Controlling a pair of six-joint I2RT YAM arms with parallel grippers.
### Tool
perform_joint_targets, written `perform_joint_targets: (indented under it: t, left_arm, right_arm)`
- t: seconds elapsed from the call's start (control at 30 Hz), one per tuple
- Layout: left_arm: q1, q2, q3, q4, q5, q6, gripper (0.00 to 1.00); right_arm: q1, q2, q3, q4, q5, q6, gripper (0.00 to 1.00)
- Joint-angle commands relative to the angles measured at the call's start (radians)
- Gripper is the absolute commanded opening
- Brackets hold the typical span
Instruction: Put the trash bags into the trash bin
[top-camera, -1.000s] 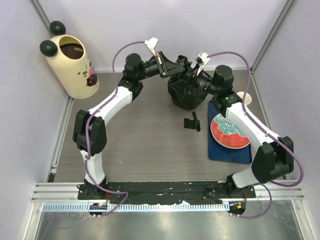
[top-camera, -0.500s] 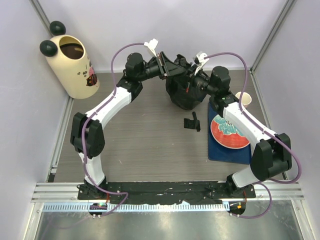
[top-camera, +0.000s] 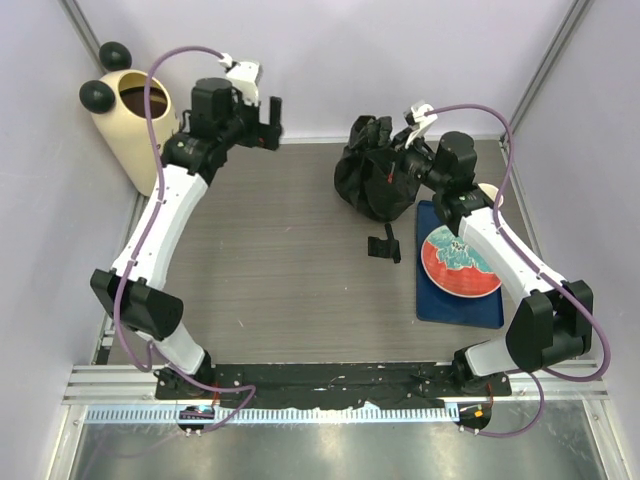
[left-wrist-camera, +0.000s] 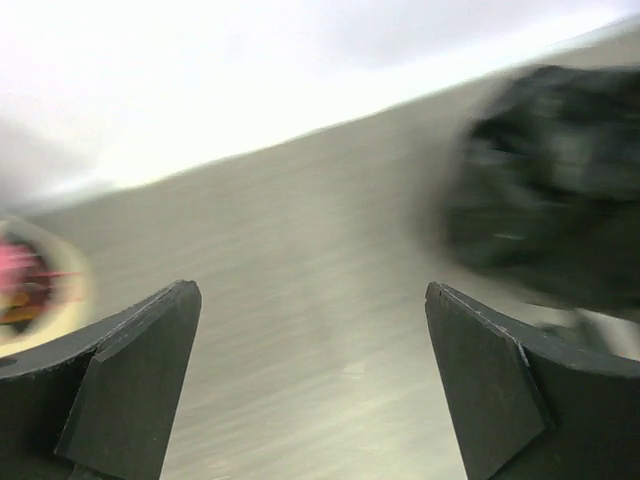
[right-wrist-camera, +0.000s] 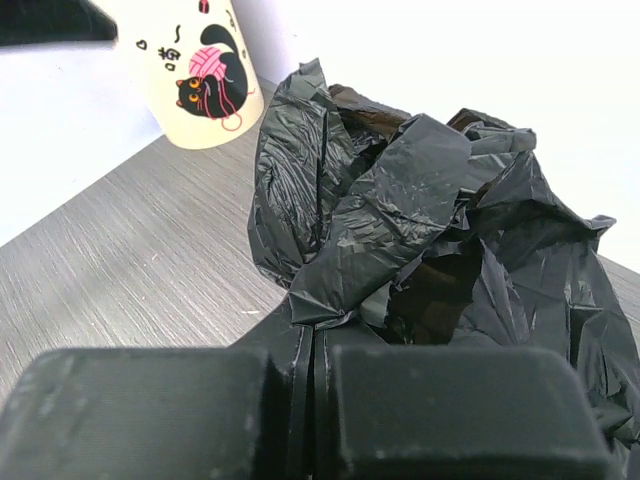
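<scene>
The trash bags (top-camera: 368, 180) lie as one crumpled glossy black bundle at the back middle of the table. My right gripper (top-camera: 397, 170) is shut on a fold of the trash bags (right-wrist-camera: 400, 220), and the plastic shows pinched between the jaws of the right gripper (right-wrist-camera: 312, 365). The cream trash bin (top-camera: 140, 125) with black ball ears stands at the back left; its cat mark shows on the trash bin (right-wrist-camera: 200, 80). My left gripper (top-camera: 272, 122) hangs open and empty between bin and bags. The left wrist view is blurred: the left gripper (left-wrist-camera: 310, 380) has wide jaws, with the bags (left-wrist-camera: 550, 210) to the right.
A small black piece (top-camera: 383, 246) lies on the table in front of the bags. A red plate (top-camera: 458, 262) rests on a blue mat (top-camera: 460, 305) at the right, with a paper cup (top-camera: 488, 197) behind it. Walls close in the back and sides.
The left gripper has let go of the bags, opened wide and swung left towards the bin. The right gripper has closed on the bags.
</scene>
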Motion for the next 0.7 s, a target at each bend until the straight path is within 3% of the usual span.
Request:
perform_joint_targets:
  t: [0.0, 0.17, 0.23, 0.37, 0.47, 0.5, 0.67]
  left_arm:
    - [0.084, 0.033, 0.163, -0.148, -0.473, 0.494, 1.00]
    - [0.187, 0.272, 0.467, -0.080, -0.730, 0.900, 1.00]
    - [0.208, 0.356, 0.611, -0.050, -0.777, 0.997, 0.99]
    - [0.242, 0.505, 0.701, 0.022, -0.827, 1.168, 0.97]
    - [0.271, 0.533, 0.707, -0.038, -0.771, 1.112, 0.85]
    - [0.274, 0.521, 0.699, -0.079, -0.702, 1.029, 0.82]
    - [0.294, 0.492, 0.661, -0.279, -0.509, 0.836, 0.85]
  right_arm:
    - [-0.002, -0.033, 0.009, 0.001, -0.003, -0.015, 0.01]
    - [-0.002, -0.022, 0.023, -0.006, -0.017, 0.004, 0.01]
    - [-0.002, -0.020, 0.024, -0.013, -0.028, 0.011, 0.01]
    - [-0.002, -0.017, 0.035, -0.023, -0.032, 0.012, 0.01]
    - [-0.002, -0.026, 0.032, -0.039, -0.028, -0.003, 0.01]
    - [-0.002, -0.031, 0.032, -0.049, -0.028, -0.005, 0.01]
    - [-0.003, -0.040, 0.013, -0.063, -0.023, -0.012, 0.01]
